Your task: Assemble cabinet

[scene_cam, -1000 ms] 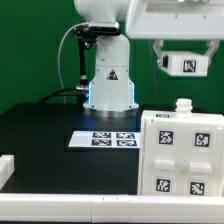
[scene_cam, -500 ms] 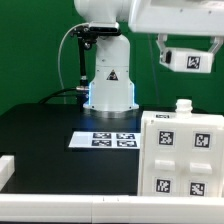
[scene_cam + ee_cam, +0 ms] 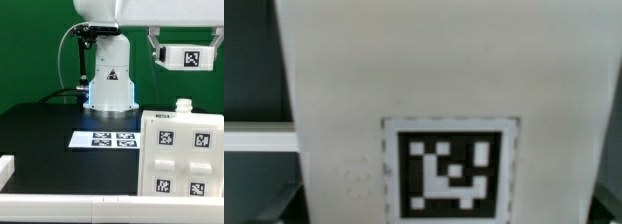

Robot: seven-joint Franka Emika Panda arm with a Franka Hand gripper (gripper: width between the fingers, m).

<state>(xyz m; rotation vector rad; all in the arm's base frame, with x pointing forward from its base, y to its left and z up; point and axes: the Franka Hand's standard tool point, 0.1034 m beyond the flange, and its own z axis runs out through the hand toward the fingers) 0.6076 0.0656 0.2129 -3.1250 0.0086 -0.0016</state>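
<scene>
Against green backdrop, claw (image 3: 186,55) apparently clamps a tagged white panel (image 3: 438,100); tags carry no readable writing.

White tagged panel (image 3: 184,56) up in the air, held level above the bench. White box body (image 3: 180,152) standing below, tags (image 3: 167,139) facing out, small knob (image 3: 182,105) on top.

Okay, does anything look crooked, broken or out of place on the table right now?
Nothing stands out. The cabinet body stands upright on the black table, the marker board lies flat beside it, and a tagged white panel hangs in the air above, roughly level. No damage shows.
</scene>
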